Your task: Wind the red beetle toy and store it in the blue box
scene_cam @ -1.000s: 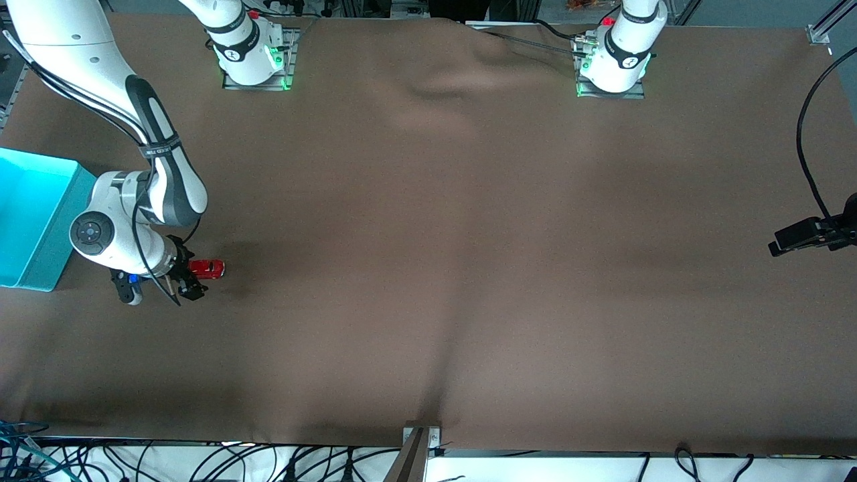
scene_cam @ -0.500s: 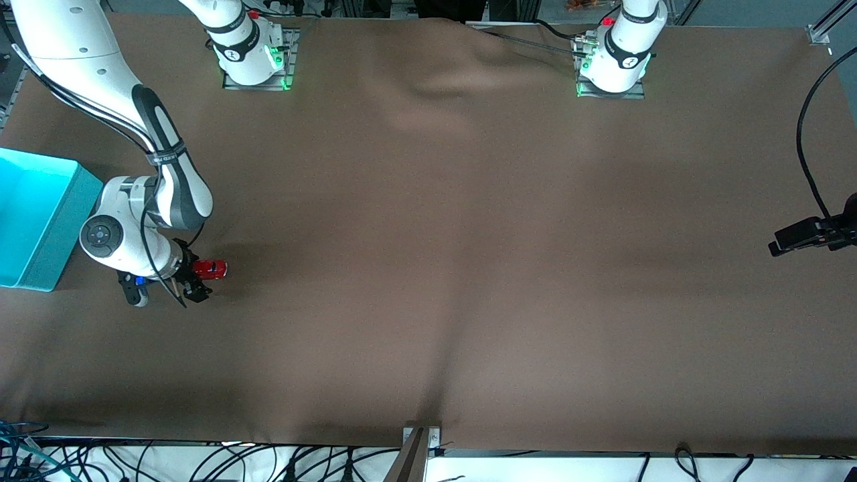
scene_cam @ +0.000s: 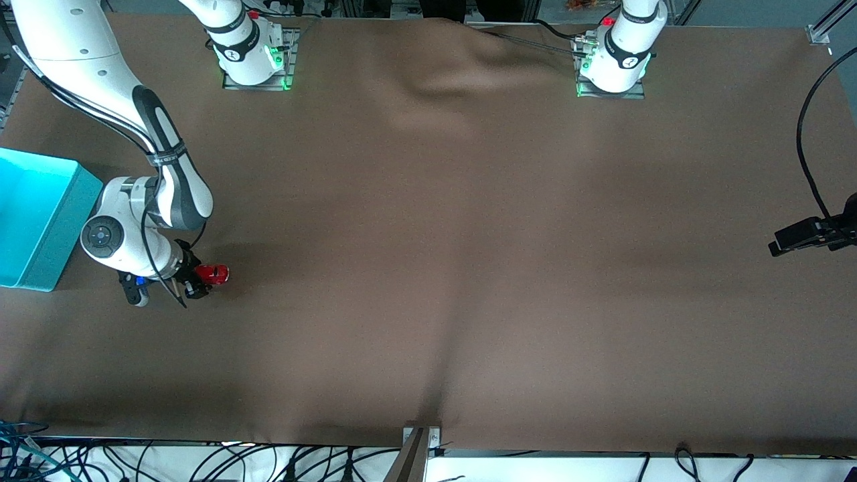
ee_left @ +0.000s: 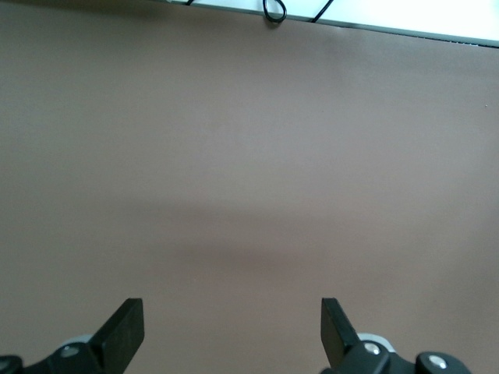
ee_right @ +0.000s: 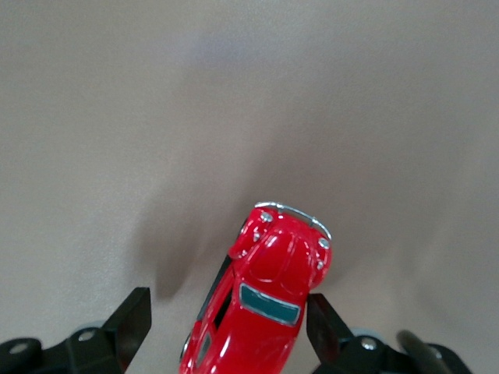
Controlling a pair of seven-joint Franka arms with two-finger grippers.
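Front view: the box [scene_cam: 37, 221] is set at the right arm's end of the table [scene_cam: 469, 268], partly cut off by the picture's edge. Its turquoise inside and outer walls are seen. The car [scene_cam: 213, 273] is not in it. The car is stood on the brown cloth beside the box's nearer corner, apart from it, with the right arm's wrist between the two.

A wide stretch of cloth is spread from the car toward the left arm's end. The table's near edge is kept well apart from the car.

The car's long axis is laid roughly along the table's length. Its silvery bumper end is pointed away from the box, toward the left arm's end. In the right wrist view the car [ee_right: 265, 304] is seen slightly skewed between the fingers.

The right gripper [scene_cam: 201, 282] is lowered at the car, its jaws parted around the body. One finger [ee_right: 320, 315] is set against the car's flank, while a gap is left at the other.

The left gripper [scene_cam: 803, 235] is held waiting over the left arm's end of the table, its fingers [ee_left: 125, 331] spread wide above the cloth.
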